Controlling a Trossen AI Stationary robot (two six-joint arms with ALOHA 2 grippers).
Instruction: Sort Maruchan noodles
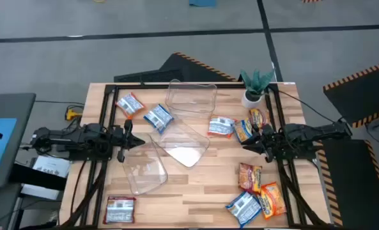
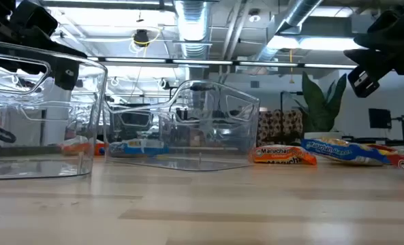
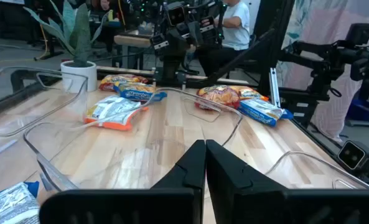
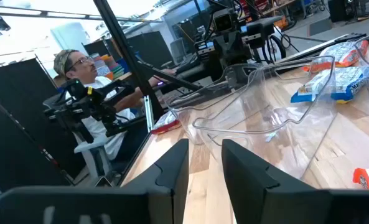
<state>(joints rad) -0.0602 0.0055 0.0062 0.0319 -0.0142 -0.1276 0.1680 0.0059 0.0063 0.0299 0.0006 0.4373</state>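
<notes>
1. The left gripper (image 1: pixel 133 142) hangs over the left side of the wooden table (image 1: pixel 195 191), its fingers (image 3: pixel 190 168) pressed together with nothing between them.
2. The right gripper (image 1: pixel 250 142) hangs over the right side, fingers (image 4: pixel 172 165) a narrow gap apart and holding nothing.
3. Three clear bins sit mid-table: one at the back (image 1: pixel 190 97), one in the middle (image 1: pixel 184 144), one nearer the front left (image 1: pixel 144 167).
4. Noodle packets lie scattered flat on the wood. At the back left are an orange-and-white one (image 1: pixel 130 103) and a blue one (image 1: pixel 157 117).
5. Near the right gripper lie a blue-and-white packet (image 1: pixel 221 126), an orange one (image 1: pixel 243 131) and another (image 1: pixel 258 117) by the potted plant (image 1: pixel 255 86).
6. At the front right are two orange packets (image 1: pixel 250 177) (image 1: pixel 272 198) and a blue one (image 1: pixel 243 206).
7. A red-and-white packet (image 1: pixel 120 209) lies at the front left corner.
8. A person sits beyond the table (image 4: pixel 88 93).
</notes>
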